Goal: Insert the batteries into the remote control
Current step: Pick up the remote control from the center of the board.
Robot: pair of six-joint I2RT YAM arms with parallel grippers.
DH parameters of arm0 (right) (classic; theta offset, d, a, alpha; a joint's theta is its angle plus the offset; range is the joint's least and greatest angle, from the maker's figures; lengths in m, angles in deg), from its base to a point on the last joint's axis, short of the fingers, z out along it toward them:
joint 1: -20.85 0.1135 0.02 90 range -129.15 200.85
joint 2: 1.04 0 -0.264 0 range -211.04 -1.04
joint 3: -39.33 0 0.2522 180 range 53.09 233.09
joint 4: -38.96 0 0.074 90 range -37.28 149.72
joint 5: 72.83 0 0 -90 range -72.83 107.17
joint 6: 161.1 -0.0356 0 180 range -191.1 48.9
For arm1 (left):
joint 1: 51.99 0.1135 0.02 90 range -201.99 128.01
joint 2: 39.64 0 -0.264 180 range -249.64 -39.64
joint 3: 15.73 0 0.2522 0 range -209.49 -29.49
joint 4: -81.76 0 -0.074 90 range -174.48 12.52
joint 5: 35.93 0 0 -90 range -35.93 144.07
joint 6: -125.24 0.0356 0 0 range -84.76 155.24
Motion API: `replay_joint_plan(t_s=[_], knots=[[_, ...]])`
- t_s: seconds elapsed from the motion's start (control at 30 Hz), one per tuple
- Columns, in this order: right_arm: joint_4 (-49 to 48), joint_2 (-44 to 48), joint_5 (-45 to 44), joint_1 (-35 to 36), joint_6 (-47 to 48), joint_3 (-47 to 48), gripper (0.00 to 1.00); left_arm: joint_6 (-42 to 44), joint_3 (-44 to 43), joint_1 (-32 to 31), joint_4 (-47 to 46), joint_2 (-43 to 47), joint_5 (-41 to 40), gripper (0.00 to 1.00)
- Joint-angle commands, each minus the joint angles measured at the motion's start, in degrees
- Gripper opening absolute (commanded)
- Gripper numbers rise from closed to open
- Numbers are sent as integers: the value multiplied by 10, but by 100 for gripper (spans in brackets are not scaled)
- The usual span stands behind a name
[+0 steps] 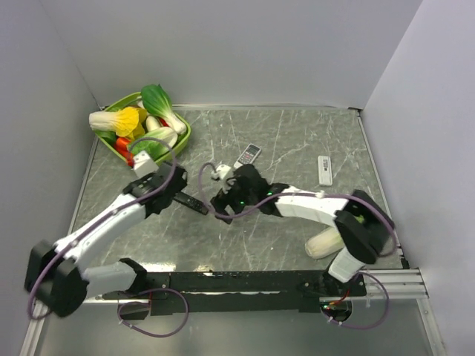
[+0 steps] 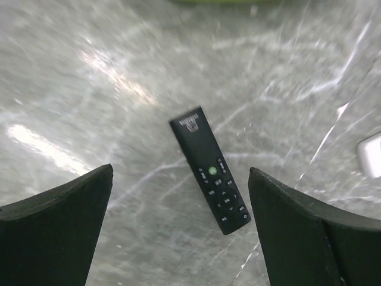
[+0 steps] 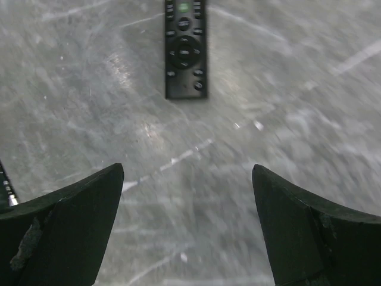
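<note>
A black remote control (image 1: 194, 202) lies button side up on the marble table, between my two grippers. In the left wrist view the remote control (image 2: 209, 171) sits just beyond and between the fingers of my open left gripper (image 2: 180, 170), which touch nothing. My left gripper (image 1: 178, 195) is at its left end in the top view. My right gripper (image 1: 223, 202) is just right of it. It hangs open above bare table (image 3: 187, 168), and the remote control (image 3: 185, 50) lies ahead of its fingertips. The batteries are out of view.
A green basket (image 1: 180, 139) of toy vegetables stands at the back left. A small silver remote (image 1: 248, 154) and a white remote (image 1: 324, 170) lie further back. A pale oblong object (image 1: 324, 243) rests by the right arm's base. A white object (image 2: 372, 155) shows at the left wrist view's right edge.
</note>
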Motion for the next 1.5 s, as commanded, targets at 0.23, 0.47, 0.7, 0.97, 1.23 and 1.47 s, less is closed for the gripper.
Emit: replay_joint_plan(t_s=[0.23,0.47,0.7,0.97,1.23,1.47], knots=[[-46,-186,-41,54,77,146,90,149,58,48,-39,286,-6,99],[-6,-255,-55,66,94,219,84,210,78,48,-57,388,3,99],[32,-281,-88,89,107,239,75,261,90,48,-80,464,16,99],[40,-269,-103,100,108,208,44,314,97,48,-109,467,67,99],[67,-165,-95,92,103,140,9,391,109,48,-173,453,190,99],[118,-53,-58,52,75,84,6,468,125,48,-237,430,302,99]])
